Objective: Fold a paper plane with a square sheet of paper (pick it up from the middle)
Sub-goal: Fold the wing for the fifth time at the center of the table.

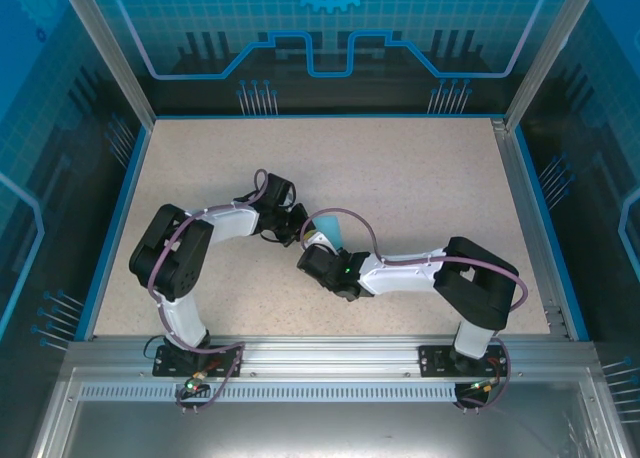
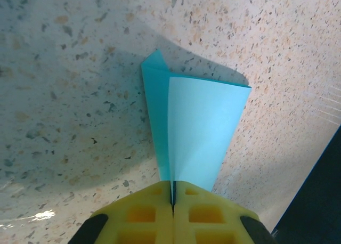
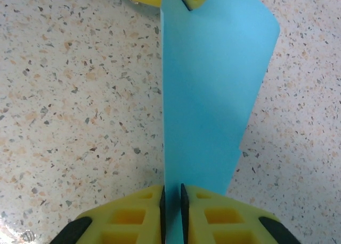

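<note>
While clamped by left tool (image 2: 173, 195), slack in parted right tool (image 3: 171, 195): paper sheet (image 2: 198, 127) lengthwise between them.

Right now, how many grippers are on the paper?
2. The left gripper is shut on one end of the folded cyan paper; the right gripper straddles the opposite end, grip uncertain.

Paper (image 2: 202, 132) tip hidden in left gripper (image 2: 173, 189); far end cropped, right wrist.

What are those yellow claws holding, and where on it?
The left gripper pinches the folded cyan paper at one end. The right gripper straddles the opposite end, jaws slightly apart; whether it grips cannot be told.
</note>
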You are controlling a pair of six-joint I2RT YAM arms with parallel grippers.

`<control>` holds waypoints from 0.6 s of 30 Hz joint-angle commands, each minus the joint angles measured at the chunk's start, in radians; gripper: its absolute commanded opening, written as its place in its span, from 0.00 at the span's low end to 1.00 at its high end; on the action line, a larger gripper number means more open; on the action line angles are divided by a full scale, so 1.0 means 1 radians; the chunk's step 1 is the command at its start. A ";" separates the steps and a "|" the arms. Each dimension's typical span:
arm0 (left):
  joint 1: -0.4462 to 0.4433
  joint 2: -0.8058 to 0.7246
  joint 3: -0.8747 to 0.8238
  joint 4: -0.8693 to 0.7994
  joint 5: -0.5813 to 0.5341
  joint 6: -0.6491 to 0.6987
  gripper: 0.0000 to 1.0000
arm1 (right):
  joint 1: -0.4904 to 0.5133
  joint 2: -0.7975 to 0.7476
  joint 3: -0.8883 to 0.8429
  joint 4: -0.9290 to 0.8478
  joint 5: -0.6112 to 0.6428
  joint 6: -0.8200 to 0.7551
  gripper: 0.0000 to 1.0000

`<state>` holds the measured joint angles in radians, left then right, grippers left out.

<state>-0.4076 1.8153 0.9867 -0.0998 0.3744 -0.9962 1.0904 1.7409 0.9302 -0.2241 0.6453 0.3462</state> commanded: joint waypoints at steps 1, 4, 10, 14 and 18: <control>0.011 0.003 0.021 -0.020 0.026 -0.016 0.04 | -0.009 -0.022 -0.007 -0.001 -0.007 0.006 0.18; 0.010 -0.002 0.020 -0.017 0.029 -0.014 0.03 | -0.009 -0.019 -0.005 -0.003 -0.002 0.011 0.17; 0.010 -0.014 0.011 -0.017 0.028 -0.016 0.04 | -0.010 -0.021 -0.002 -0.001 -0.009 0.017 0.07; 0.010 -0.041 0.004 -0.024 0.020 -0.014 0.10 | -0.022 -0.039 -0.016 0.018 -0.046 0.016 0.03; 0.016 -0.080 0.001 -0.062 -0.009 -0.002 0.23 | -0.063 -0.092 -0.065 0.089 -0.183 0.000 0.02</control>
<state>-0.4046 1.7924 0.9867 -0.1139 0.3733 -0.9981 1.0626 1.7058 0.9012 -0.1967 0.5663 0.3496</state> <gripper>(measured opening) 0.218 0.047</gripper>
